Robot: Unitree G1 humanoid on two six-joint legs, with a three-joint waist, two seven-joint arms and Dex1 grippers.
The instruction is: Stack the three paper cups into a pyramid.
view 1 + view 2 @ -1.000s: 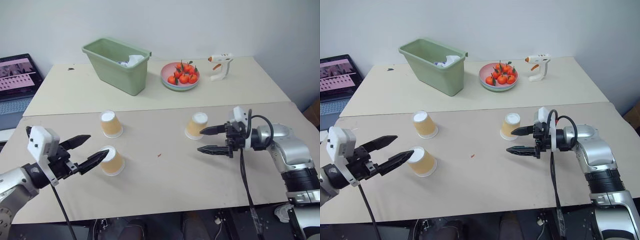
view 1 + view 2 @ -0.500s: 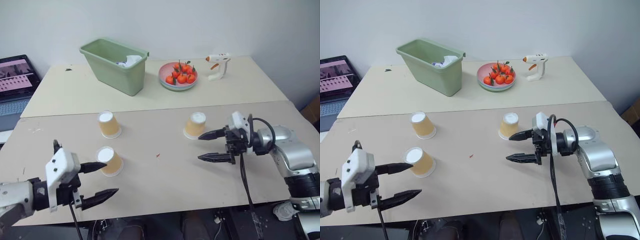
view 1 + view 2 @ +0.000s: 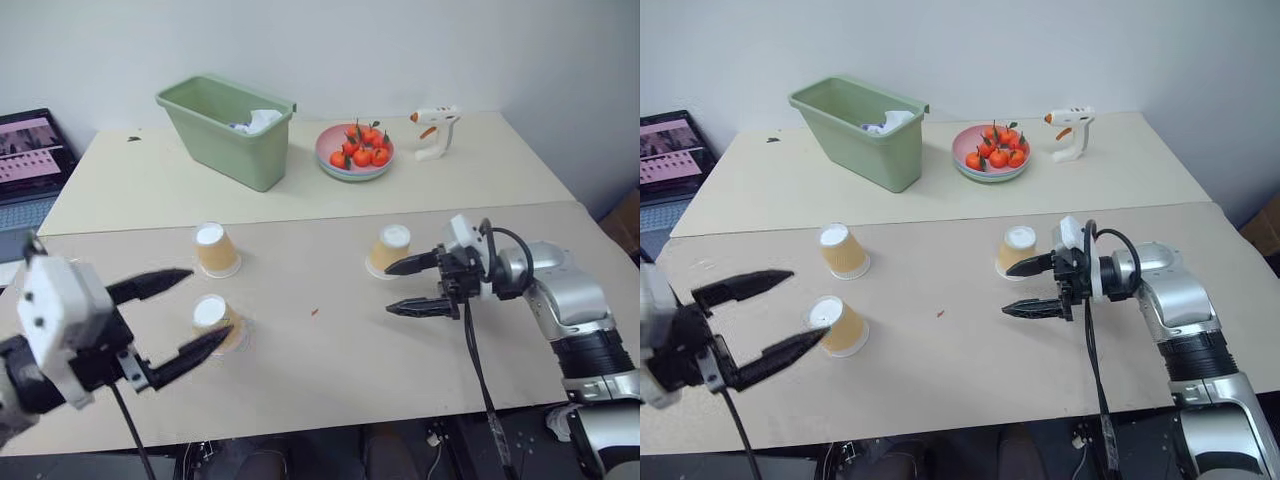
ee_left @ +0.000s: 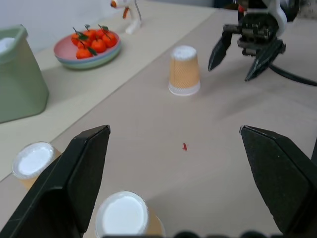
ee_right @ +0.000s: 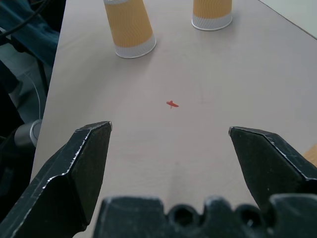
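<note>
Cups stand apart on the table [image 3: 330, 380], all upside down with nothing stacked, so by my reading the job sits at its opening step: picking a first cup and bringing two together as a base. Nearest the robot, the left gripper [image 3: 180, 315] hangs above the front edge with its two black fingers spread wide and empty; the near cup [image 3: 214, 320] stands just beyond its fingertips, close to the lower finger but, as far as I can tell, not touched. A little farther back and on the same side is the second cup [image 3: 215, 249], near its neighbour but with a clear gap between them. Over on the right, the right gripper [image 3: 413, 285] points in toward the middle of the table, fingers also spread wide and holding nothing, and the third cup [image 3: 391, 248] sits just behind its upper finger, beside it rather than between the fingers. The next move likely calls for one gripper to straddle a cup's ribbed side and close gently, since thin paper would crush under a hard squeeze. Farther back, on the rear table, are a green bin [image 3: 227, 129], a pink plate of small oranges [image 3: 356, 151] and a glue gun [image 3: 436, 130].
</note>
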